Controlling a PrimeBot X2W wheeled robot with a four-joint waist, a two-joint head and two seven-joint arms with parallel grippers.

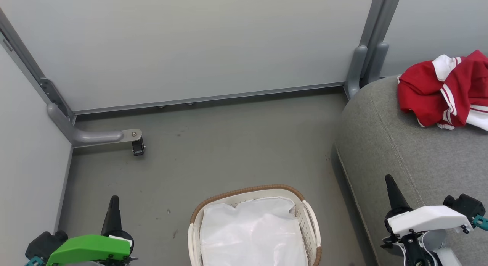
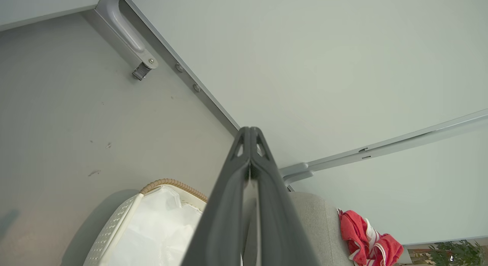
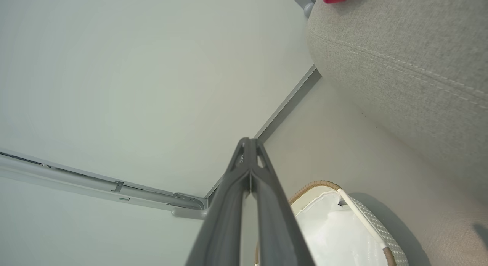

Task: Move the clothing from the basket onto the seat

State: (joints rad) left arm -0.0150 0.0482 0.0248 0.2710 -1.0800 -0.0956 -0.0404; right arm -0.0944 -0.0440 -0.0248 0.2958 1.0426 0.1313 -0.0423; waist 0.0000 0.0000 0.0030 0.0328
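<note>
1. The clothing (image 1: 444, 90) is red with white stripes and white trim.
2. The seat (image 1: 404, 159) beneath it is grey fabric with a pale stitched seam.
3. The basket (image 1: 310, 224) is white with a brown woven rim, and a white liner sheet (image 1: 251, 235) lies inside.

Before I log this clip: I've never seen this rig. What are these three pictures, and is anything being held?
It is a two-armed wheeled robot. One picture looks down from its head; the other two come from cameras on each wrist, looking along the dark fingers. The left hand and right hand are both shut and hold nothing. On the floor stands a white basket containing just a white plastic liner. The red clothing already lies on the grey seat, so the move looks done.
</note>
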